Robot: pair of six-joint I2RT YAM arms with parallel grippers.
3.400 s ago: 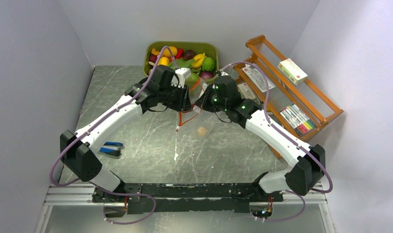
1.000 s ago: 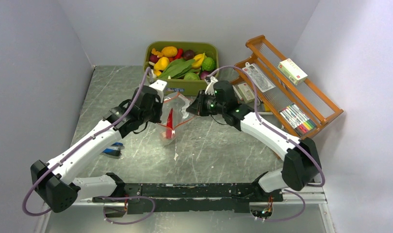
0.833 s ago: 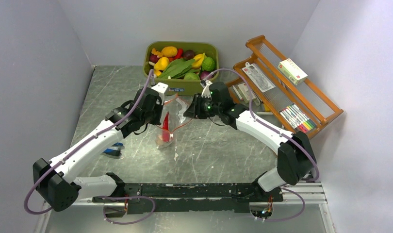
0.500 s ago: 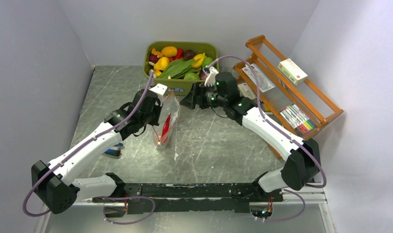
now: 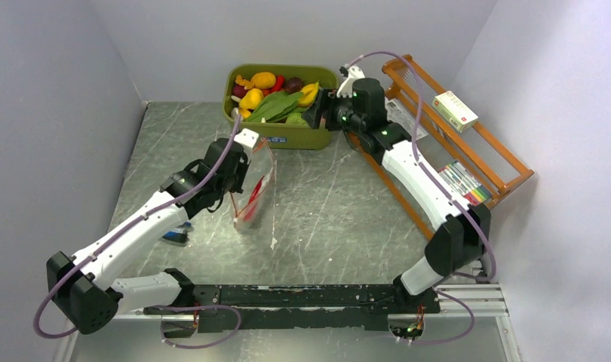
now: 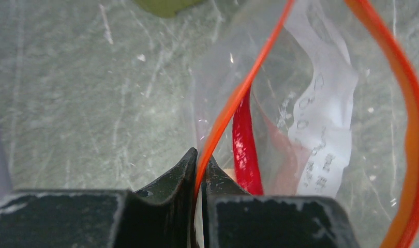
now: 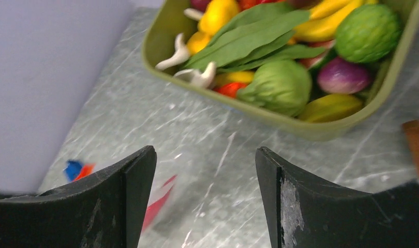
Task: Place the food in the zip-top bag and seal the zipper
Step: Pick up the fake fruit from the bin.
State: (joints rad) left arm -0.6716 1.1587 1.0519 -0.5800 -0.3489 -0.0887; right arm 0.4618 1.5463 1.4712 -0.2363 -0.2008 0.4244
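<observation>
From above, the left hand (image 5: 237,181) grips the zip-top bag (image 5: 256,197), which stands on the counter (image 5: 340,219) in front of the green tub (image 5: 291,140). A red chili (image 5: 258,193) shows inside the bag. The right hand (image 5: 318,113) hovers over the tub's right end.

In the left wrist view, the black fingers (image 6: 176,178) are pinched on the zipper (image 6: 233,103). The bag's mouth gapes, with the chili just behind the strip.

In the right wrist view, the right hand (image 7: 205,160) is spread wide and empty, near the tub's front wall. Green leaves (image 7: 249,39), a green round one (image 7: 280,85) and a purple bulb (image 7: 344,76) lie in the tub.
</observation>
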